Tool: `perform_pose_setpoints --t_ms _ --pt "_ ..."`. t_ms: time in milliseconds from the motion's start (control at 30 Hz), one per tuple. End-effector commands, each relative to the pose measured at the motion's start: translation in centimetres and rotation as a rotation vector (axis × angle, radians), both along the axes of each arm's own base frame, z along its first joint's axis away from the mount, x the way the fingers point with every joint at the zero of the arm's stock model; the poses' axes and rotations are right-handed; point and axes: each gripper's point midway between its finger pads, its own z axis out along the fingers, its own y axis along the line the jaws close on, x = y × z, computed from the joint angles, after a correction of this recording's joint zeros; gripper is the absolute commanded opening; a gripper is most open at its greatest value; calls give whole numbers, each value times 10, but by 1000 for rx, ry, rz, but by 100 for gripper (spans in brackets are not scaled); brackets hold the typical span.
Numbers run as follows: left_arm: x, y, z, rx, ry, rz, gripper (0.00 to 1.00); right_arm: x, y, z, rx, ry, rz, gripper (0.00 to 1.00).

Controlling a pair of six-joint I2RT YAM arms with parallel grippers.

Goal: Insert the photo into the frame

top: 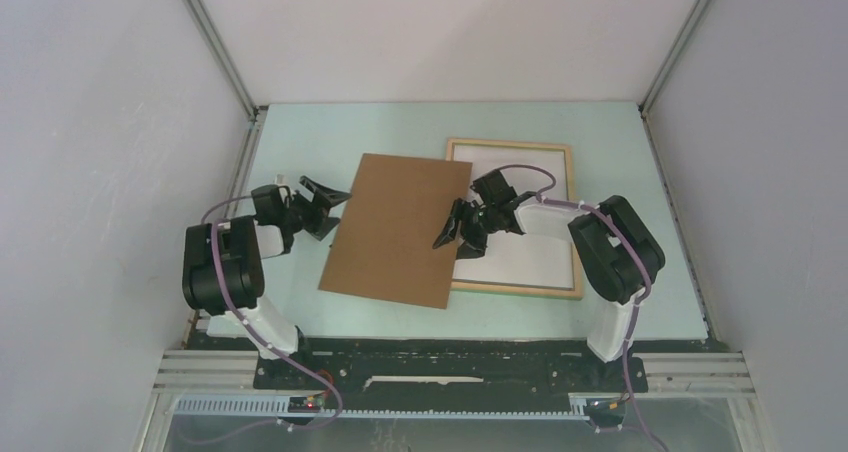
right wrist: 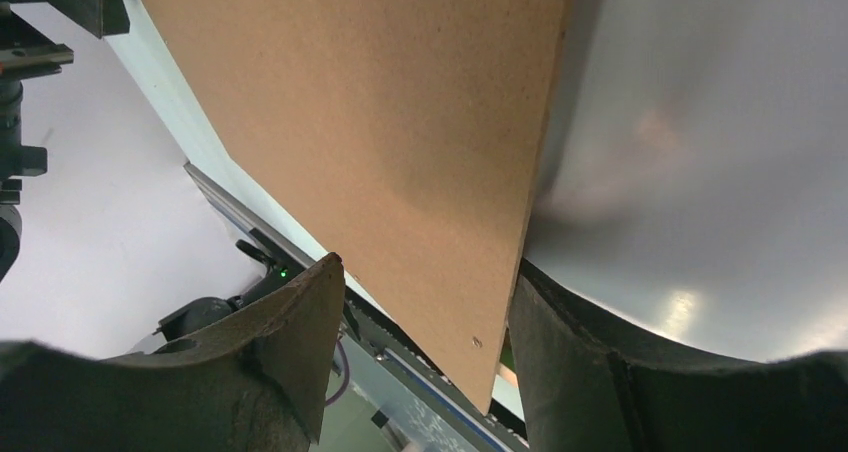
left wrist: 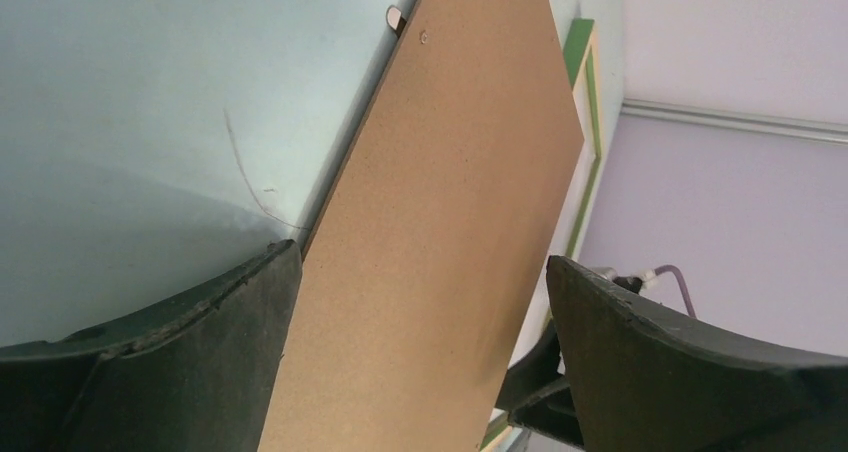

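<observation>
The left arm is folded at the elbow close to its base, its forearm running low over the counter. The left gripper sits at the photo's near-left long edge. Its jaws are spread wide and clamp nothing. In the left wrist view the brown board runs up between the two dark fingers, its edge just beside one of them.

The right arm is bent with the elbow high and out to the side, and its forearm reaches across the frame. The right gripper is at the photo's opposite long edge. Its fingers stand part way apart, and part of the board fills the gap between them. They do not pinch it.

The photo lies between the two grippers with its plain brown back up, turned askew. The edge at the right gripper overlaps the frame's nearest rail. A small metal tab shows at the photo's other long edge in the left wrist view.

Under the right forearm, the frame shows light wood rails around a pale, glossy pane. The left wrist view shows a green strip along its side.
</observation>
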Motion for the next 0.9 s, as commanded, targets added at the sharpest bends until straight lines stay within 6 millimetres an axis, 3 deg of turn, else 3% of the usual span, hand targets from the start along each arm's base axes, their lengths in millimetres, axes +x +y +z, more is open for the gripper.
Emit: perform_pose_setpoints --t_ms 0,267,400,700,867 --pt "-48 -56 -17 -223 193 -153 99 28 10 47 126 -188 -2 67" --pt "-48 -55 -15 -220 187 -146 99 35 -14 33 116 -190 -52 66" --pt "-48 -55 -15 -221 188 -143 99 36 -12 37 179 -186 -53 59" --pt "-47 -55 -9 -236 172 -135 98 34 -6 102 286 -284 -64 57" --pt "-47 -59 -3 -263 151 -140 99 40 -3 119 323 -320 -92 50"
